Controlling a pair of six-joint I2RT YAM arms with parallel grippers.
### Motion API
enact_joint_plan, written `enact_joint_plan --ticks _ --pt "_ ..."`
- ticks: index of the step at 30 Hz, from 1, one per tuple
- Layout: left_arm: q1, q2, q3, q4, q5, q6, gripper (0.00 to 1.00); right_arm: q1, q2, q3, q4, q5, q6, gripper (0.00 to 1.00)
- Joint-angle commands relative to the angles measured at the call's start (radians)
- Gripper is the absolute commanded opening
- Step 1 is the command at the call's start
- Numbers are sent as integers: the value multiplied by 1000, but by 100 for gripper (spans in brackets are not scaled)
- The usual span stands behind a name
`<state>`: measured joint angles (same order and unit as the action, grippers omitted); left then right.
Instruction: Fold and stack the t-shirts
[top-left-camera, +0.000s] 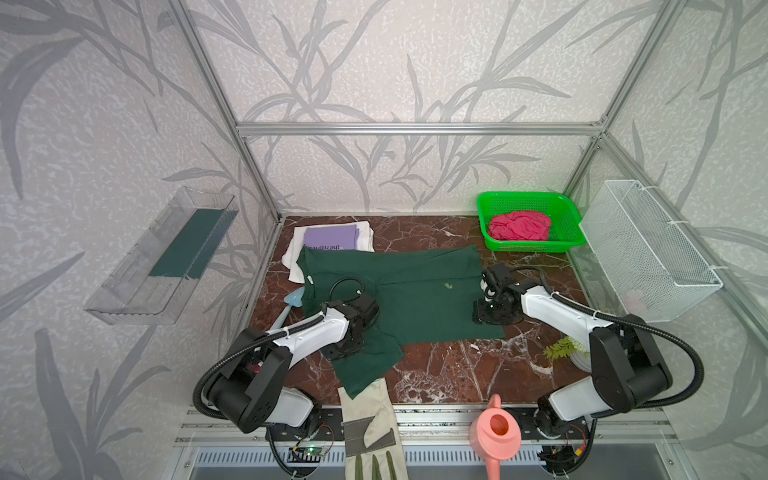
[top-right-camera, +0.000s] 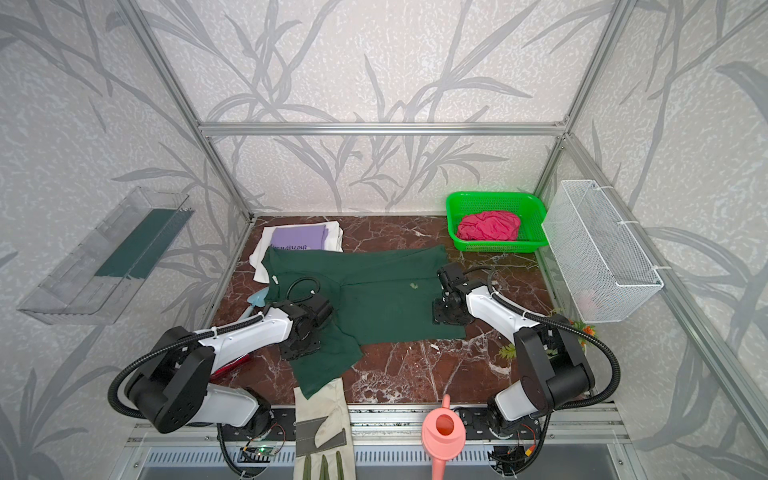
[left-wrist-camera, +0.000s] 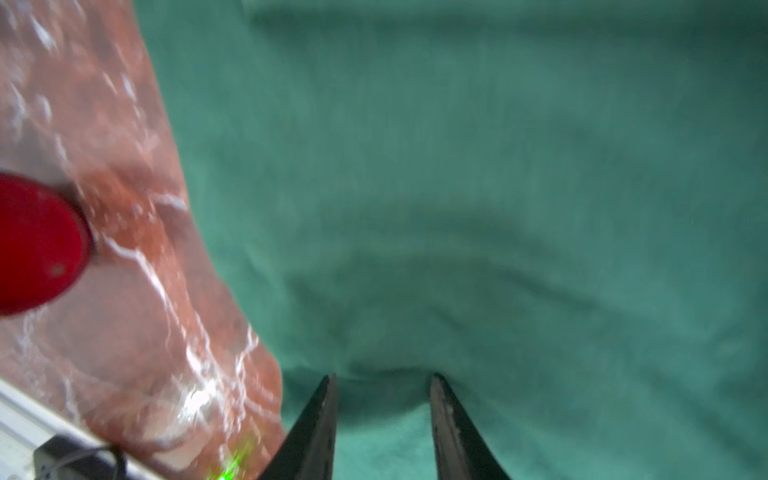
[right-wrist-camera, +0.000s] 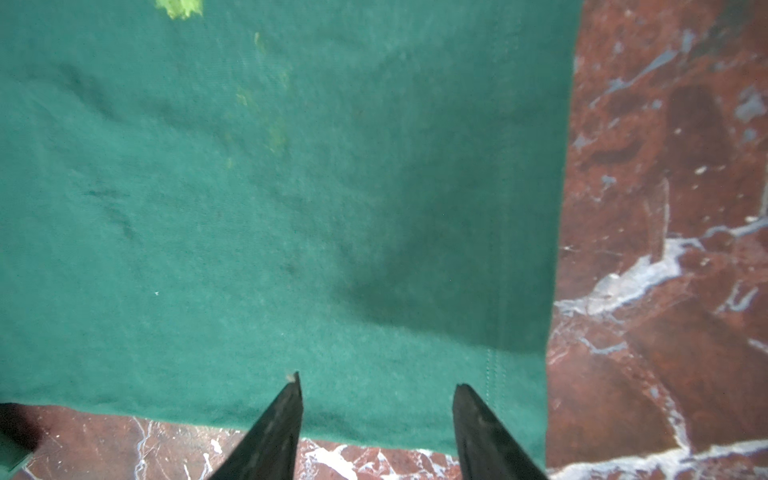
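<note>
The dark green t-shirt (top-left-camera: 415, 291) lies spread on the marble table, one sleeve reaching toward the front edge. My left gripper (left-wrist-camera: 383, 378) points down onto its left part, jaws apart, tips on puckered cloth (left-wrist-camera: 498, 166). My right gripper (right-wrist-camera: 376, 380) hangs open just above the shirt's near right corner (right-wrist-camera: 249, 208), nothing between its fingers. At the back left a folded lilac t-shirt (top-left-camera: 330, 237) rests on a folded white one (top-left-camera: 293, 259); the green shirt overlaps both. A crumpled pink-red t-shirt (top-left-camera: 519, 225) sits in the green basket (top-left-camera: 519, 194).
A beige work glove (top-left-camera: 368, 424) lies over the front edge, touching the green sleeve. A pink watering can (top-left-camera: 496, 432) stands front right, a small plant (top-left-camera: 565, 347) beside the right arm. A blue trowel (top-left-camera: 286, 307) lies left; a red disc (left-wrist-camera: 37, 245) is near it. A wire basket (top-left-camera: 648, 253) hangs on the right wall.
</note>
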<state>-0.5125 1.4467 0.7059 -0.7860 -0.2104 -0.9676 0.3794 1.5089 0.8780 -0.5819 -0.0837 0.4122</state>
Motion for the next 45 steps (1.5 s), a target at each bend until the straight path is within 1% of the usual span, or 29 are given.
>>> enact_joint_plan --ticks 1,3,6,10,11,13,16,18,20,23,25,27,29,31,33,35,37,42,45 --pt "58 77 -22 141 -4 12 39 -7 -26 6 -33 9 -12 59" --pt "101 106 2 173 14 49 39 -10 -22 8 -32 7 -16 59" --pt "149 160 90 176 22 124 39 -13 -8 23 -31 3 -22 59" --pt "164 197 216 147 -6 191 40 -13 -4 34 -28 -7 -23 59" --pt "164 192 239 125 -10 198 40 -13 -7 35 -27 -7 -21 59" --pt "156 148 239 92 -5 193 40 -13 -19 29 -31 -1 -20 59" --pt "107 6 167 6 -38 128 40 -15 -39 18 -40 17 -21 59" --pt "77 -114 93 -64 -69 51 40 -22 -45 12 -37 15 -22 59" --pt "75 -219 8 -93 -62 -14 40 -27 -39 17 -33 4 -24 59" --pt "76 -342 -117 -67 -76 -72 40 -27 -15 39 -27 -21 -31 59" --pt "86 -397 -166 -81 -103 -117 40 -27 -2 51 -28 -33 -35 59" --pt "102 -425 -192 -100 -132 -135 40 -27 1 49 -28 -37 -37 59" --pt "136 -426 -209 -74 -125 -109 42 -27 -5 38 -22 -34 -38 59" --pt "171 -403 -217 -30 -98 -73 48 -28 -9 28 -20 -30 -40 59" --pt "201 -354 -217 17 -65 -43 49 -29 -11 20 -21 -31 -41 59" --pt "211 -297 -209 31 -62 -50 49 -31 -16 16 -23 -31 -40 60" --pt "214 -240 -183 38 -48 -33 48 -33 -26 12 -22 -31 -35 59" --pt "213 -157 -148 39 0 -26 40 -45 -35 23 -39 -40 -35 59" --pt "213 -164 -153 45 15 -24 26 -62 -45 26 -43 -55 -36 59"
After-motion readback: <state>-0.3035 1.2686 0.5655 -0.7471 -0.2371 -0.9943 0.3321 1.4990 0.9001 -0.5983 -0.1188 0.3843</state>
